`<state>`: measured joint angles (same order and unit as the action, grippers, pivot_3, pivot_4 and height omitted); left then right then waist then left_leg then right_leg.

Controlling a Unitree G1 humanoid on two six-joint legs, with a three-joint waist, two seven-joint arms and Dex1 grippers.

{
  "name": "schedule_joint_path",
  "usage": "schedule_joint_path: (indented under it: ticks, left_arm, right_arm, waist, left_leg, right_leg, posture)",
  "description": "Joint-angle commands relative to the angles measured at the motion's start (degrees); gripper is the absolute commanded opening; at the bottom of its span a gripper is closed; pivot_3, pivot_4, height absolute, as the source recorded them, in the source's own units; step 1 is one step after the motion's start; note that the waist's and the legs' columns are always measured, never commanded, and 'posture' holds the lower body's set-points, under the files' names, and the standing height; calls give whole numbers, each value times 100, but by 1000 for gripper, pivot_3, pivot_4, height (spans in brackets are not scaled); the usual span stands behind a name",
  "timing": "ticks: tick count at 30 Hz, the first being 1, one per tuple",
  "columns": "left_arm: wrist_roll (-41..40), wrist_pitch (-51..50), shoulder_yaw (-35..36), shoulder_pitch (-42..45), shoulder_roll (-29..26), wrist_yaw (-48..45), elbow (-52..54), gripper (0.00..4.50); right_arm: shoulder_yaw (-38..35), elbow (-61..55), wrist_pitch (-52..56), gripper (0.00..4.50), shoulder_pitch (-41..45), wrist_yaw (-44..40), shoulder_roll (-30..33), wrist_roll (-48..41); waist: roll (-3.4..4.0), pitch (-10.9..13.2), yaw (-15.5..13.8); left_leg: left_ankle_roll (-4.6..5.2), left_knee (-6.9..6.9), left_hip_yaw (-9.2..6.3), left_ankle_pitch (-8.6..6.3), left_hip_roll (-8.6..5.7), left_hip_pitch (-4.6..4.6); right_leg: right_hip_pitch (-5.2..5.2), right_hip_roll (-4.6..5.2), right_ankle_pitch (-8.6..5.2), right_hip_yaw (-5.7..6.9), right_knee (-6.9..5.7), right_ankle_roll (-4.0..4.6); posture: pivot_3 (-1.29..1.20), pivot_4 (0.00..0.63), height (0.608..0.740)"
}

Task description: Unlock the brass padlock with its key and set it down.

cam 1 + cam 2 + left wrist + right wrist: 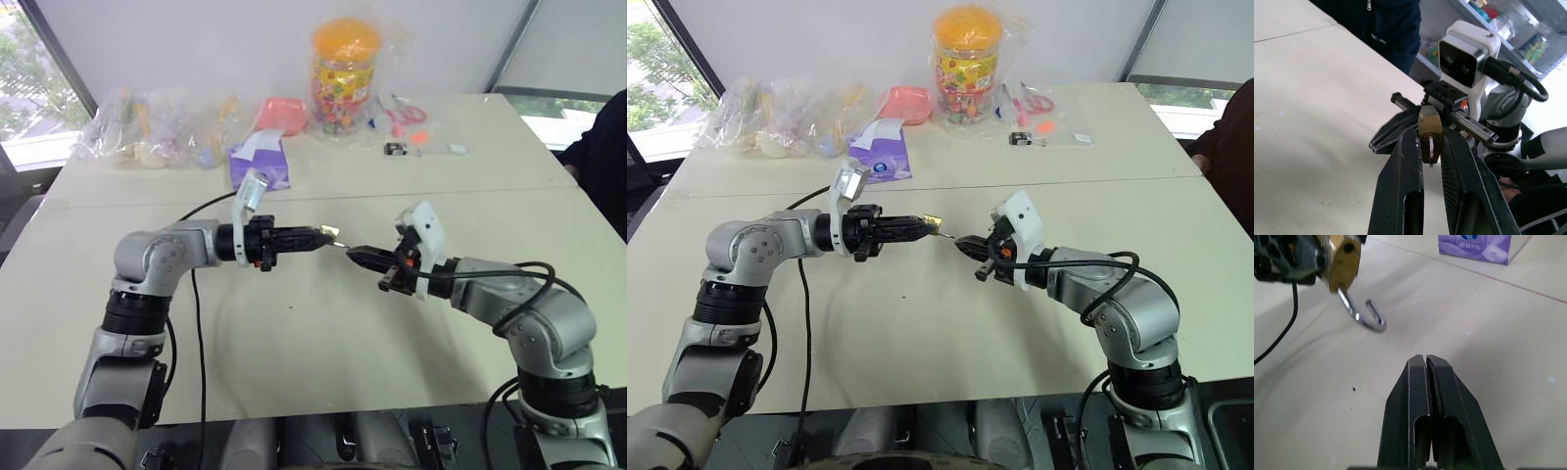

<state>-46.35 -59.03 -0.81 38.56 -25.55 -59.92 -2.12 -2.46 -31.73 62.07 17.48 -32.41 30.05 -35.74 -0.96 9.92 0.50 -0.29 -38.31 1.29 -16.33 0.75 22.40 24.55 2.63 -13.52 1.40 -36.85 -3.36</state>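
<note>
Brass padlock (1429, 131) clamped in left gripper (328, 235) above table (294, 333), shackle swung open, pointing toward right gripper (355, 254), fingers shut empty.

The brass padlock (1344, 258), silvery shackle swung open, is held above the table, clamped between black fingers.

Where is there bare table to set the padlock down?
The widest free patch is the near table, below the left claw, which holds the brass padlock, and the shut right claw. The back edge is crowded: candy jar, tissue pack and plastic bags.
</note>
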Motion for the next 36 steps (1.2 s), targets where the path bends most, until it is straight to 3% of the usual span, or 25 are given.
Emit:
schedule_joint_path:
  ticks: [1, 5, 8, 15, 23, 27, 29, 36]
  left_arm:
    - [177, 197, -48, -43, 103, 186, 8, 0]
    - [476, 330, -280, -280, 379, 474, -180, 0]
    - [579, 207, -36, -264, 976, 1310, -760, 0]
    - [410, -501, 253, -218, 1723, 2031, -1305, 0]
    - [888, -153, 269, -124, 1750, 2271, -1935, 0]
    - [1289, 372, -282, -362, 1543, 1870, -1660, 0]
    - [1358, 473, -423, -445, 1433, 1680, -1529, 1003]
    - [1701, 1057, -881, -632, 942, 1079, -1146, 3758]
  right_arm:
    - [-218, -409, -127, 50, -319, -50, 253, -91]
    - [-658, -820, -81, 50, -793, -1, 544, -256]
    - [-1026, -1159, 64, 50, -962, 237, 508, -483]
    - [-1154, -1524, 195, 50, -1130, 690, 472, -725]
    - [-1062, -1634, 148, 50, -1160, 973, 507, -836]
    - [-984, -1642, 109, 50, -1140, 1039, 519, -856]
    - [-960, -1624, 94, 0, -1128, 1051, 530, -860]
    - [-883, -1583, 16, 0, -1126, 1051, 590, -828]
  waist:
    - [0, 0, 0]
    - [0, 0, 2]
    - [-2, 1, -8]
    - [-3, 2, -1]
    - [-4, 1, 6]
    - [-2, -1, 10]
    - [-2, -1, 10]
    - [-2, -1, 7]
  left_leg:
    - [0, 0, 1, 0, -1, 1]
    - [0, 1, 2, 0, -3, 4]
    - [0, 1, 2, 0, -1, 4]
    - [0, 4, 1, 0, 1, 3]
    - [0, 4, 1, 0, 0, 2]
    - [0, 5, 1, 0, 1, 1]
    - [0, 7, 1, 0, 1, 0]
    - [0, 7, 2, 0, 4, 0]
  right_leg:
    - [0, 1, 0, 0, 2, -1]
    - [-3, 3, 0, -1, 18, -4]
    - [-4, 2, 0, -1, 21, -4]
    - [-4, -4, -2, -1, 23, -8]
    - [-4, -6, -2, 1, 23, -8]
    - [-4, -6, -2, 0, 23, -6]
    - [-4, -5, -3, -1, 23, -5]
    - [-5, -4, -12, -6, 27, 12]
  posture:
    - [0, 150, 737]
    - [0, 150, 737]
    - [0, 150, 737]
    - [0, 150, 737]
    - [0, 150, 737]
    - [0, 150, 737]
    - [0, 150, 737]
    - [0, 150, 737]
